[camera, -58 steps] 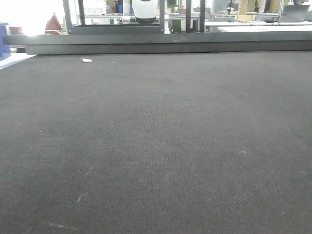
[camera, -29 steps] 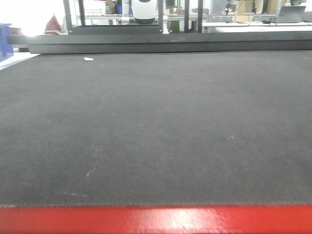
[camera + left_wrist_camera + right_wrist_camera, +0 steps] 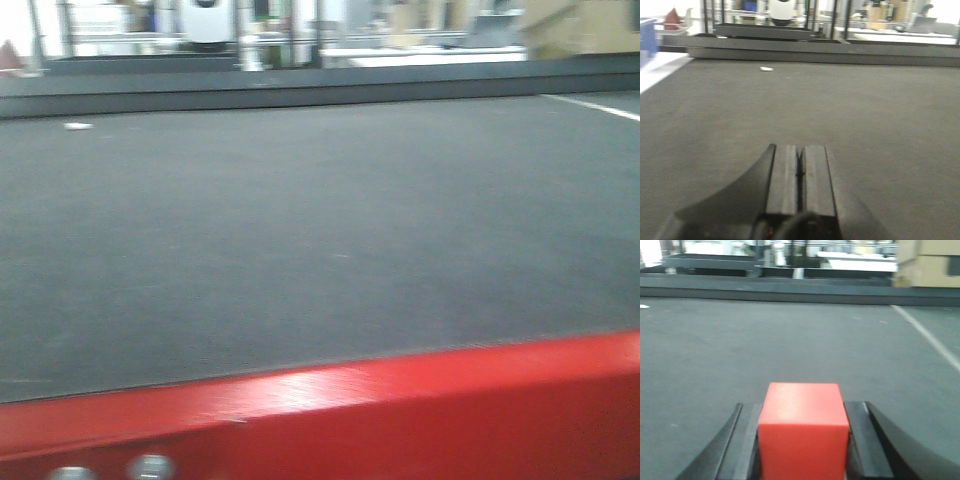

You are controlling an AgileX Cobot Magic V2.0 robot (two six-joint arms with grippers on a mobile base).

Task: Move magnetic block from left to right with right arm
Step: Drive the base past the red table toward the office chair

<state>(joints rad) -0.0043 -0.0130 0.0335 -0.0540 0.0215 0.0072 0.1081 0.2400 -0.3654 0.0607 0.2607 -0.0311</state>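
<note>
The magnetic block [image 3: 803, 425], a plain red cube, fills the lower middle of the right wrist view. My right gripper [image 3: 803, 406] is shut on it, one black finger pressed against each side, above the dark mat [image 3: 790, 340]. In the left wrist view my left gripper [image 3: 799, 149] is shut, its two pads together with nothing between them, well above the same mat. Neither gripper nor the block shows in the blurred front view.
A glossy red frame bar [image 3: 400, 400] runs across the bottom of the front view. A small white scrap [image 3: 766, 69] lies far back left on the mat. A white line [image 3: 930, 340] marks the right side. Metal rails [image 3: 815, 47] and shelves stand beyond the far edge.
The front view has swung and blurred: the red bar has risen to fill more of the bottom, tilted, and the background has shifted left. A white line now shows at the right.
</note>
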